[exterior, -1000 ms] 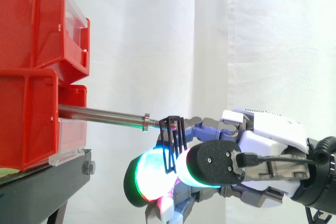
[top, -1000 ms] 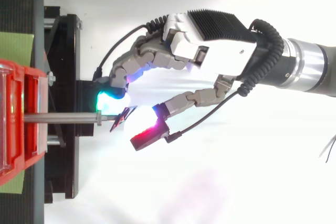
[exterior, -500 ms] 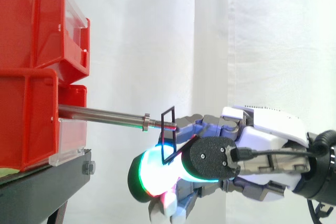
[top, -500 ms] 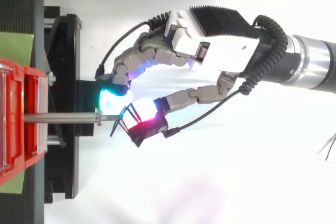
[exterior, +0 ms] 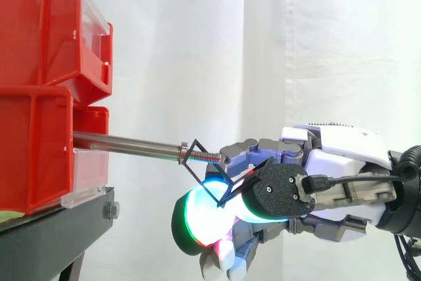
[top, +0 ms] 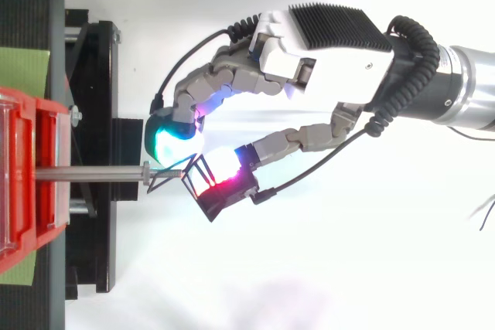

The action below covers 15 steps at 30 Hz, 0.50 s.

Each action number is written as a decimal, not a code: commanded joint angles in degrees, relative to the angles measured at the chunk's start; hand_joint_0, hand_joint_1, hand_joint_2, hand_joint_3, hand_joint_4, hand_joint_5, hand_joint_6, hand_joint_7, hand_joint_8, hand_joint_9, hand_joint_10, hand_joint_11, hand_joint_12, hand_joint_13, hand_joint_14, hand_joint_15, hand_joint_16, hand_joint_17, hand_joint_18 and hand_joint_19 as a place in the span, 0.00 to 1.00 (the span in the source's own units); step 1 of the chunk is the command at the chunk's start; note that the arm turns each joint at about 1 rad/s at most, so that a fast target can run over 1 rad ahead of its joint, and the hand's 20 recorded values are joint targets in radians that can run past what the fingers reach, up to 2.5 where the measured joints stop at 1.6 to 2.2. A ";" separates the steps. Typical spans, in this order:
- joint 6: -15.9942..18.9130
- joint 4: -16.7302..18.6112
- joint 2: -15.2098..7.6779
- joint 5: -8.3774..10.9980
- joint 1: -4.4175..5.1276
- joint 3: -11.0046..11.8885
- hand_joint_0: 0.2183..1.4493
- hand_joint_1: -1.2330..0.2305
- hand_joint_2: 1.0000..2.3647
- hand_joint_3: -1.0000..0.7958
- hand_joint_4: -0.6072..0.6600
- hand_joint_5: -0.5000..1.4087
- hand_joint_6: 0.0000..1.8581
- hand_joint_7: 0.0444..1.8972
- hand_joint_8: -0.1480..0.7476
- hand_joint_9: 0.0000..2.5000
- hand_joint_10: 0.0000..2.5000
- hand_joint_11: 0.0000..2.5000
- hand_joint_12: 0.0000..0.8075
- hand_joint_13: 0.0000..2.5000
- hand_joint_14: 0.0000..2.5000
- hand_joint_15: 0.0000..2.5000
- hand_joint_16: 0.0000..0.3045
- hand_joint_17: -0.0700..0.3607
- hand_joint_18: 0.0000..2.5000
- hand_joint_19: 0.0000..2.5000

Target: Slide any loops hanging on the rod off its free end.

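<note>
Side view shows you the loop [exterior: 201, 183], a thin black wire square, tilted with one corner hooked over the threaded free end of the rod [exterior: 128, 142] and the rest hanging just below that tip. The hand [exterior: 332, 166] sits beyond the rod's end, its fingers [exterior: 197, 218] curled and pinching the loop's lower part between glowing pads. At its other end, the rod enters the red bins [exterior: 36, 149].
</note>
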 commanded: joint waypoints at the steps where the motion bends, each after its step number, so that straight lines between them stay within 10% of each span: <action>1: 0.00 0.09 0.04 0.04 0.02 0.00 0.25 0.38 0.01 0.35 0.57 0.20 0.46 0.42 0.48 0.34 0.01 0.32 0.43 0.31 0.01 0.24 0.16 0.42 0.29 0.25; 15: 0.88 -0.17 -0.05 0.40 -0.07 0.00 0.24 0.40 0.01 0.36 0.59 0.20 0.45 0.44 0.48 0.35 0.01 0.32 0.43 0.31 0.01 0.24 0.16 0.42 0.28 0.26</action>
